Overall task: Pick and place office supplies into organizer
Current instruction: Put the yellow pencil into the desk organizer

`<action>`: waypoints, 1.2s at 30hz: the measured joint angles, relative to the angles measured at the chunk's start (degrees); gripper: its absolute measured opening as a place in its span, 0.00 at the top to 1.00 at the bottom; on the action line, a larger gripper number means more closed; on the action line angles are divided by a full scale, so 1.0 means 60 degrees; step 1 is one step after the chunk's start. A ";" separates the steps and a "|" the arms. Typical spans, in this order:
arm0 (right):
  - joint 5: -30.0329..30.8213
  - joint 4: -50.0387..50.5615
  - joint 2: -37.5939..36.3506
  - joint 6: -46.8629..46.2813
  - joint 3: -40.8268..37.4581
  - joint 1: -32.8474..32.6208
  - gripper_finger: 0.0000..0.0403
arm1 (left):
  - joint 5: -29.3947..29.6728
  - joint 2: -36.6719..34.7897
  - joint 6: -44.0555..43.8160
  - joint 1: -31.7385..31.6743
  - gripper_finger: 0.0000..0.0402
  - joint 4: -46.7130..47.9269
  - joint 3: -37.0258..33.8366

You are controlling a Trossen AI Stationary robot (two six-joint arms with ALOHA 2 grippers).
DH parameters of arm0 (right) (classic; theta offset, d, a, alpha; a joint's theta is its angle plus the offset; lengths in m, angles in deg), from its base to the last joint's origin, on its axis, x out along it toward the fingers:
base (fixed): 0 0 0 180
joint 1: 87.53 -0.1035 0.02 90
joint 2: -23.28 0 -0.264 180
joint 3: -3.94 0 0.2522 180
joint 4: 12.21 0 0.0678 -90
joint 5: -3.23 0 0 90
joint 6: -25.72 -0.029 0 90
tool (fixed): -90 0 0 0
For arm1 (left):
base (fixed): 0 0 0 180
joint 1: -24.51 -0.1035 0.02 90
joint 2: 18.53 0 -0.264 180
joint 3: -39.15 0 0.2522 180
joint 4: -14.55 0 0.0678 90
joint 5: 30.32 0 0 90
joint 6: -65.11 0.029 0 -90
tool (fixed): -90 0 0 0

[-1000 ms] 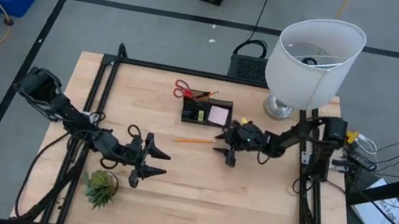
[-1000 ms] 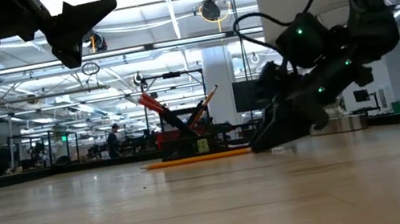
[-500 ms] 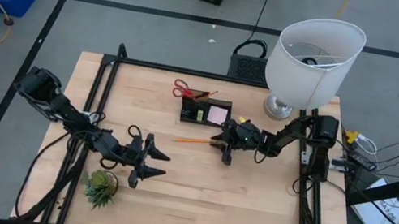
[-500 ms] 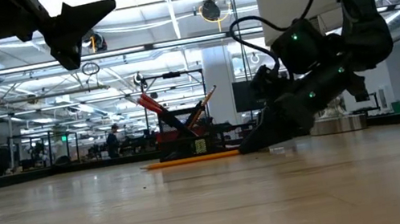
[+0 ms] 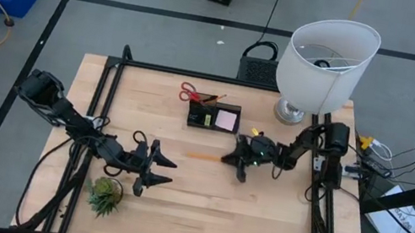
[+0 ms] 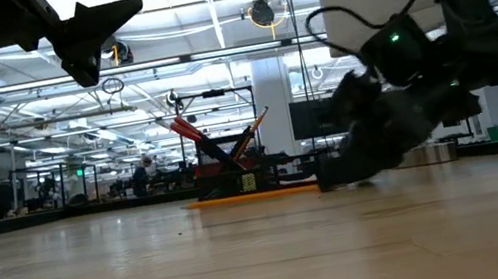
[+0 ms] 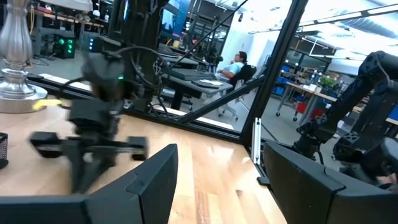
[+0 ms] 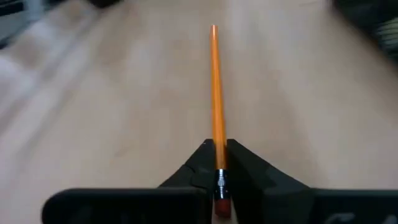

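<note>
An orange pencil [image 5: 205, 157] lies across the middle of the table, its eraser end in my shut right gripper [image 5: 235, 161], which reaches in low from the table's right. The wrist view shows the pencil [image 8: 216, 93] running straight away from the fingers. The black organizer [image 5: 206, 116] stands farther back with a pink sticky pad [image 5: 227, 120] in it. Red scissors [image 5: 189, 92] and another pencil [image 6: 258, 121] stick out of it at a lean. My left gripper [image 5: 172, 171] hangs open above the near left part of the table, holding nothing. My right gripper pinches the pencil's eraser end [image 8: 219, 182] between its two fingertips [image 8: 202, 163]. The fingers come low from the table's right and lie along the pencil. The pencil lies level at the table top [image 6: 249, 197]; whether it touches the wood, I cannot tell.
A white-shaded lamp [image 5: 326, 56] stands at the far right, close behind my right arm. A small green plant [image 5: 104, 195] sits near the front left edge. A person sits in the room beyond the table [image 7: 236, 61]. Bare wood lies between the two grippers.
My right gripper has shut on the pencil's eraser end and moved toward the table's near edge. The pencil has gone with it, shifted toward the near edge and a little to the right, still level.
</note>
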 joint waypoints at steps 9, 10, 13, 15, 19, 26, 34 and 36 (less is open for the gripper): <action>0.0063 -0.0603 -0.0956 -0.0133 -0.0009 -0.0628 0.96 | 0.0022 -0.0004 -0.0001 0.0000 0.39 0.0160 0.0000; 0.0079 -0.0606 -0.1101 -0.0119 -0.0016 -0.0672 0.96 | 0.0022 -0.0004 0.0000 0.0000 0.39 0.0184 0.0000; 0.0267 -0.0569 -0.1652 0.0141 -0.0006 -0.0759 0.96 | 0.0022 -0.0004 -0.0001 0.0000 0.39 0.0205 0.0000; 0.0675 -0.0145 -0.2065 0.0443 0.0001 -0.0798 0.96 | 0.0022 -0.0004 -0.0001 0.0000 0.39 0.0157 0.0000; 0.1611 0.1163 -0.3105 0.1241 0.0064 -0.0791 0.96 | 0.0025 -0.0004 0.0032 0.0000 0.39 0.0068 0.0000; 0.2767 0.3890 -0.4884 0.2487 0.0738 -0.0463 0.96 | 0.0029 -0.0004 0.0032 0.0000 0.39 0.0069 0.0000; 0.4192 0.8770 -0.6134 0.3904 0.2759 0.0149 0.97 | 0.0029 -0.0004 0.0032 0.0000 0.39 0.0068 0.0000; 0.4380 0.9893 -0.6140 0.4168 0.3309 0.0318 0.97 | 0.0029 -0.0004 0.0032 0.0000 0.39 0.0066 0.0000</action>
